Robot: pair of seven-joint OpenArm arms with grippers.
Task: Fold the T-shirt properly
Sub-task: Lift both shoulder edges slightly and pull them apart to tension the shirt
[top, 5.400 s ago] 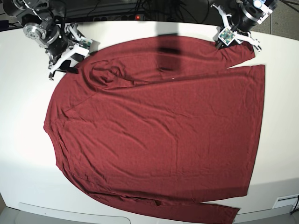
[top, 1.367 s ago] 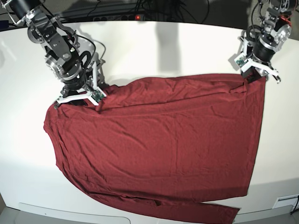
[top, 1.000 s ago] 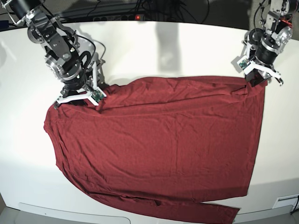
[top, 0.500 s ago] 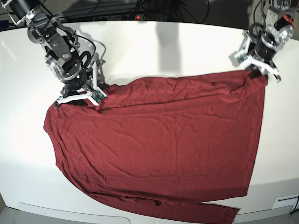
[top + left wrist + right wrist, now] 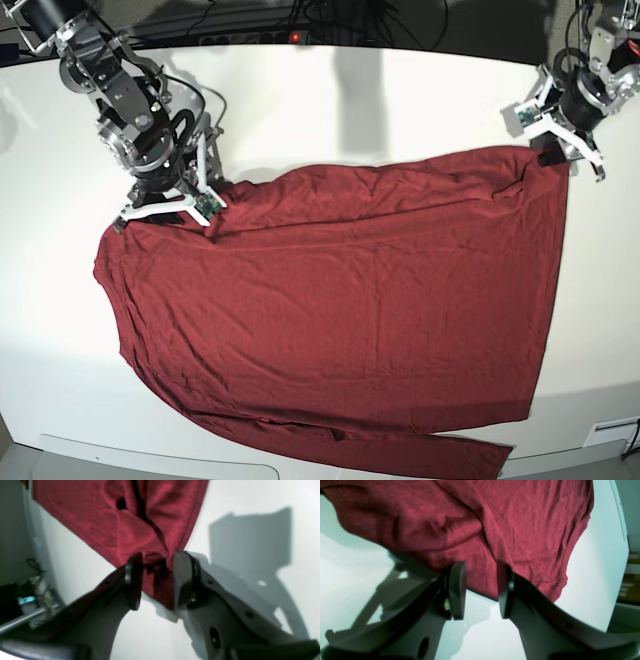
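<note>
Across the middle of the white tabletop (image 5: 300, 110), the dark red, wrinkly knit long-sleeved T-shirt (image 5: 340, 310) is lying spread out, its far edge folded over toward me, one sleeve trailing along the near table edge toward five o'clock. I am watching two corners of that folded edge.

At two o'clock of the shirt, the left gripper (image 5: 566, 143) is hovering right at the fabric's upper corner. In the left wrist view I am seeing its two dark pads (image 5: 133, 580) standing apart with a bunched point of red cloth (image 5: 160, 567) sitting between them; the cloth is meeting the right-hand pad, but I cannot tell whether the pads are actually pinching it or merely flanking it.

At ten o'clock of the shirt, the right gripper (image 5: 168, 208) is hovering at the shoulder corner. In the right wrist view its pads (image 5: 457, 592) are standing with a clear gap, bare table showing between their tips, and the shirt's edge (image 5: 482, 590) is crossing behind them rather than being clamped.

Black cables (image 5: 330, 20) are running along the far edge at twelve o'clock.
</note>
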